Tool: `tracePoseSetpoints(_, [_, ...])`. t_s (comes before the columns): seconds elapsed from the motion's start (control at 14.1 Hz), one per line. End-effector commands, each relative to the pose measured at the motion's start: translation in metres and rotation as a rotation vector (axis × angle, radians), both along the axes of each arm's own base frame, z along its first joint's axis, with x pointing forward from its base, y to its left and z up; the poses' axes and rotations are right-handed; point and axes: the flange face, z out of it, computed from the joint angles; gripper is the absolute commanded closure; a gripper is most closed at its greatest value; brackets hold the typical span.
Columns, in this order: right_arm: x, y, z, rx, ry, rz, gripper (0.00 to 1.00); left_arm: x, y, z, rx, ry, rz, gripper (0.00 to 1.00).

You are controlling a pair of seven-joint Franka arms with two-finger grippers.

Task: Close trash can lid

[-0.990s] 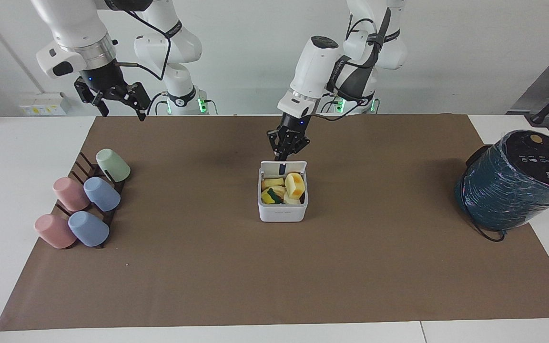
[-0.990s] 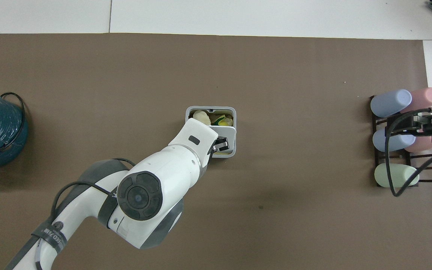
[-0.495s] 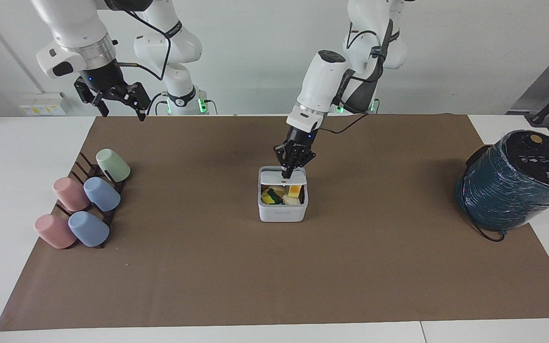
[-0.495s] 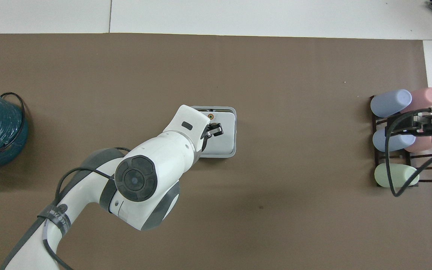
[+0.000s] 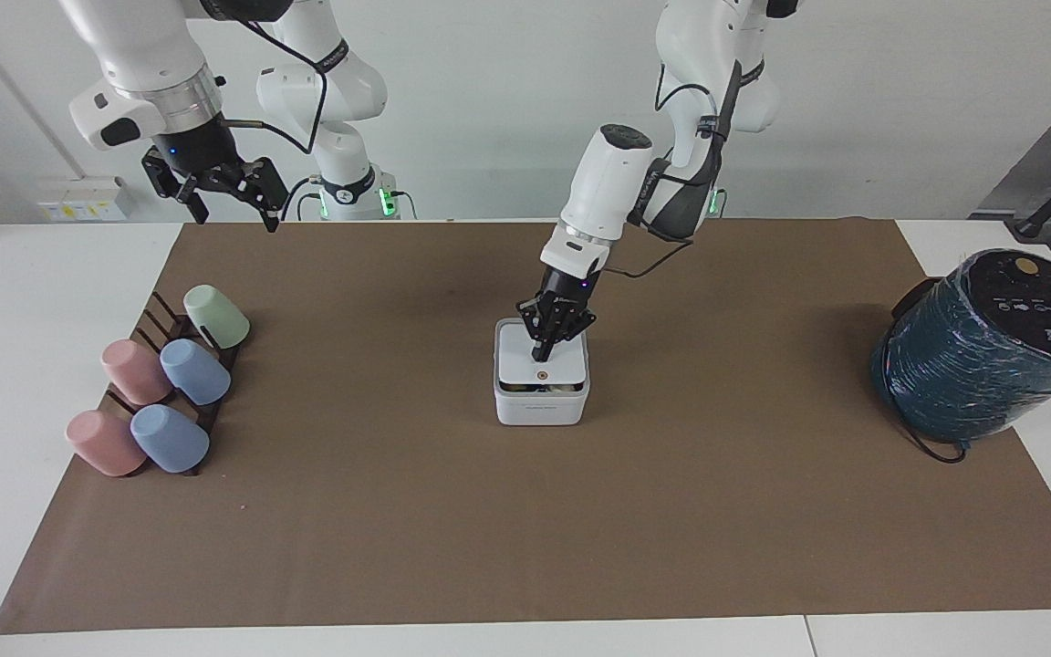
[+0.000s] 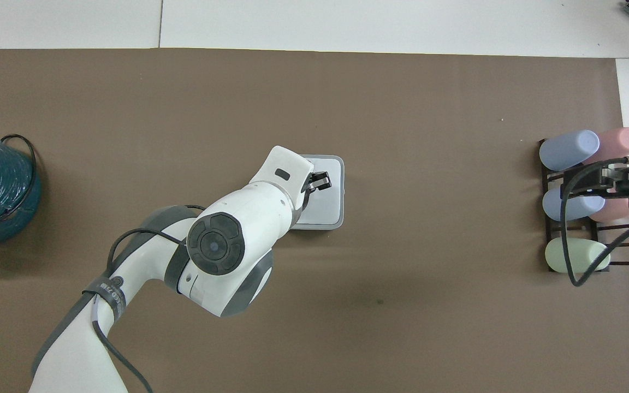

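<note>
The small white trash can [image 5: 541, 409] stands mid-table on the brown mat. Its white lid [image 5: 557, 365] with the orange-brown dot lies almost flat on it. A thin gap at the edge farthest from the robots still shows yellow contents. My left gripper [image 5: 541, 353] is shut, and its tip presses down on the lid's top just robot-side of the dot. In the overhead view the lid [image 6: 326, 204] covers the can, and the left gripper [image 6: 321, 182] is over it. My right gripper [image 5: 229, 208] waits open in the air over the cup rack.
A dark rack [image 5: 181, 321] with several pastel cups lying on it stands at the right arm's end of the table. A large teal-wrapped cylinder [image 5: 982, 351] with a black cable stands at the left arm's end.
The lid has swung from upright down to almost flat on the can. My left gripper followed it forward and down, pushing on its top. The right arm has not moved.
</note>
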Motion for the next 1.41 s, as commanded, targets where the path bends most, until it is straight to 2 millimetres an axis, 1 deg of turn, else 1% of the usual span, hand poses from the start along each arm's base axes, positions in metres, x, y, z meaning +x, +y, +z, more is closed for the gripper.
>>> tracePoseSetpoints(0.0, [-0.004,-0.001,0.002,0.004,0.004,0.016,0.0,0.005,-0.005,-0.01,-0.01,0.006,0.007,0.9])
tracePoseSetpoints(0.21, [-0.004,-0.001,0.002,0.006,0.005,0.014,0.0,0.003,-0.008,-0.024,0.004,0.025,0.0,0.9])
tracePoseSetpoints(0.28, [-0.004,-0.001,0.002,0.004,0.004,0.016,0.0,0.003,-0.009,-0.033,0.012,0.036,-0.001,0.9])
tracePoseSetpoints(0.42, [-0.004,-0.001,0.002,0.006,0.005,0.016,0.0,0.004,-0.01,-0.043,0.013,0.039,0.001,0.9])
tracePoseSetpoints(0.49, [-0.004,-0.001,0.002,0.006,0.005,0.014,0.0,0.004,-0.011,-0.046,0.012,0.039,0.0,0.9])
tracePoseSetpoints(0.71, [-0.004,-0.001,0.002,0.004,0.004,0.014,0.0,0.006,-0.009,-0.042,0.013,0.043,0.006,0.89])
tracePoseSetpoints(0.85, [-0.004,-0.001,0.002,0.006,0.005,0.016,0.0,0.015,-0.001,-0.031,0.007,0.032,0.021,0.87])
tracePoseSetpoints(0.99, [-0.004,-0.001,0.002,0.006,0.005,0.016,0.0,0.035,0.012,-0.011,0.006,0.037,0.053,0.87])
tracePoseSetpoints(1.06, [-0.004,-0.001,0.002,0.006,0.005,0.014,0.0,0.045,0.02,0.001,0.015,0.05,0.065,0.87])
tracePoseSetpoints(1.2, [-0.004,-0.001,0.002,0.004,0.004,0.014,0.0,0.063,0.039,0.019,0.045,0.092,0.089,0.87])
tracePoseSetpoints(1.34, [-0.004,-0.001,0.002,0.006,0.005,0.016,0.0,0.074,0.068,0.036,0.075,0.123,0.106,0.87])
